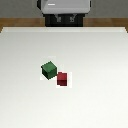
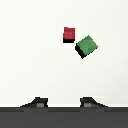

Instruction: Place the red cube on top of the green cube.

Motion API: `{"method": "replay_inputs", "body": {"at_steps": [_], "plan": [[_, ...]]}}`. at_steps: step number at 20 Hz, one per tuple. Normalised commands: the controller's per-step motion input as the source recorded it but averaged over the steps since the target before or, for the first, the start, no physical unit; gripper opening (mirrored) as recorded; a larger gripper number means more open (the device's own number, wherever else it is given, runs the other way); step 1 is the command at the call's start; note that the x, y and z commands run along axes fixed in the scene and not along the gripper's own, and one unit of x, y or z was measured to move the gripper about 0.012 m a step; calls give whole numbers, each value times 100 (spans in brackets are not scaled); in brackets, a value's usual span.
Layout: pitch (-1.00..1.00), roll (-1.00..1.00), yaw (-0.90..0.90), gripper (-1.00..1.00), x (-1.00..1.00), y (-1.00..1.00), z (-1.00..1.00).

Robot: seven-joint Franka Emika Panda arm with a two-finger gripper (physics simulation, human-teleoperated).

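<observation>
Red cube (image 1: pixel 62 78) sits on the white worktop (image 1: pixel 25 100), not stacked, just beside the green cube (image 1: pixel 48 70), on the exterior view's right of it and a bit nearer the camera. In the exterior view their near corners look touching or almost so; too coarse to call. Wrist view resolves it a little better: red cube (image 2: pixel 69 34) and green cube (image 2: pixel 87 46) are corner to corner with a thin sliver of worktop (image 2: pixel 30 60) between them, and green is turned at an angle relative to red. Green is visibly the larger one in both views. Pincer (image 2: pixel 63 103) shows in both views, in the wrist view as two dark fingertips (image 2: pixel 36 103) spread wide apart, nothing between them, well clear of both cubes. Exterior view shows the robot's hand (image 1: pixel 65 10) at the far edge of the worktop; the pincer is in that view too.
</observation>
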Motion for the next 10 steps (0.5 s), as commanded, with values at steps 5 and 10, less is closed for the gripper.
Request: {"method": "replay_inputs", "body": {"at_steps": [5,10], "plan": [[0,0,0,100,0,0,0],[0,0,0,100,20,0,0]]}}
